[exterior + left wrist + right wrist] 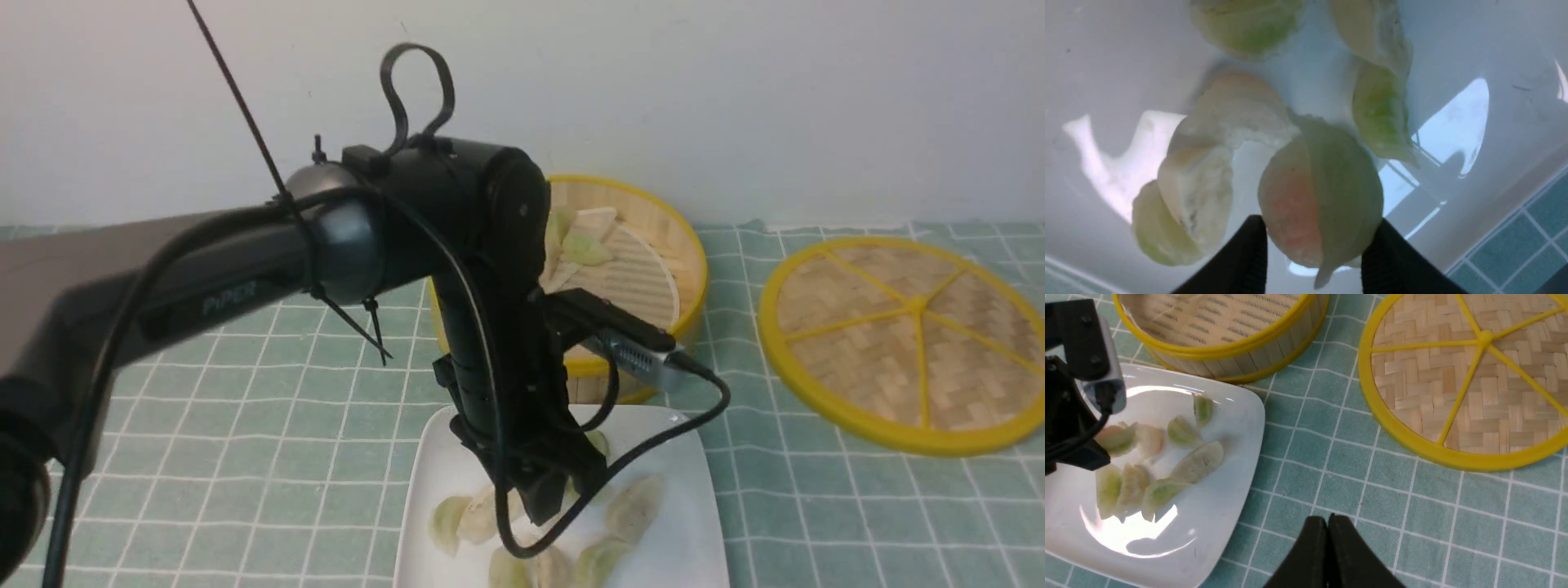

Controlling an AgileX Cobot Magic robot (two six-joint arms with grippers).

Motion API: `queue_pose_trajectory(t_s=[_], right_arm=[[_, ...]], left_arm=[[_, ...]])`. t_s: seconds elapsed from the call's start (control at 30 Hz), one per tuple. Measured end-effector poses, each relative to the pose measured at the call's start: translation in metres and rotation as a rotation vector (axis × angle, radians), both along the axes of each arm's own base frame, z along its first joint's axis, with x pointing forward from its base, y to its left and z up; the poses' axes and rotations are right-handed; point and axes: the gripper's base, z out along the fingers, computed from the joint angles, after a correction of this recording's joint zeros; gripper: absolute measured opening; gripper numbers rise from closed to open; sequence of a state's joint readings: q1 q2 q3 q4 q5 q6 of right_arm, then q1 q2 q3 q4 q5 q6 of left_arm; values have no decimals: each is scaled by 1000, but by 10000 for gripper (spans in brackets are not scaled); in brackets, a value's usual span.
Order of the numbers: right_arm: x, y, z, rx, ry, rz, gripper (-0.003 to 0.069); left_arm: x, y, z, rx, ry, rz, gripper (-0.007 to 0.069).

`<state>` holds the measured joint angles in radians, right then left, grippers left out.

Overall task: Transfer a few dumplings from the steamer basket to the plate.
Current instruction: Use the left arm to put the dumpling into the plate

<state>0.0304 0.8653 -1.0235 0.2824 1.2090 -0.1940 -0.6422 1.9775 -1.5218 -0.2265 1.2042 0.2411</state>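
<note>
Above dumplings [1198,461] on the plate [1200,522], left end effector [1318,223] clamps pinkish dumpling [1290,204], right end effector [1327,523] closed

From my end, the back of the scene is a plain off-white wall [775,98] with a matte finish, running the full width of the front view. Below it, the counter is covered by a pale teal cloth [245,408] crossed with thin white lines in a square grid. The cloth's far edge meets the foot of the wall, slightly uneven toward the right. The light looks soft and even across both.
</note>
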Motion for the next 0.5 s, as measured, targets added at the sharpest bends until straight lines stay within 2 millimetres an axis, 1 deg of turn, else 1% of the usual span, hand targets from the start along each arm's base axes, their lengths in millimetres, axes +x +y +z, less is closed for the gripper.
queue_pose_trajectory(t_s=[0.13,0.3,0.33,0.4,0.43,0.47,0.5], right_arm=[[0,0,0,0,0,0,-13],[1,0,-4,0,5,-3,-13],[1,0,-7,0,14,-3,-13],[2,0,-14,0,33,-4,-13],[2,0,-18,0,43,-5,-13],[2,0,-20,0,49,-5,-13],[2,0,-21,0,51,-6,-13]], left_arm=[[4,-4,-8,-9,-36,-1,272],[9,-7,-9,-35,-87,7,284],[9,-7,-9,-38,-91,8,307],[10,-8,-9,-40,-96,6,384],[10,-8,-9,-43,-101,7,440],[10,-8,-9,-45,-103,7,468],[10,-8,-9,-45,-104,8,521]])
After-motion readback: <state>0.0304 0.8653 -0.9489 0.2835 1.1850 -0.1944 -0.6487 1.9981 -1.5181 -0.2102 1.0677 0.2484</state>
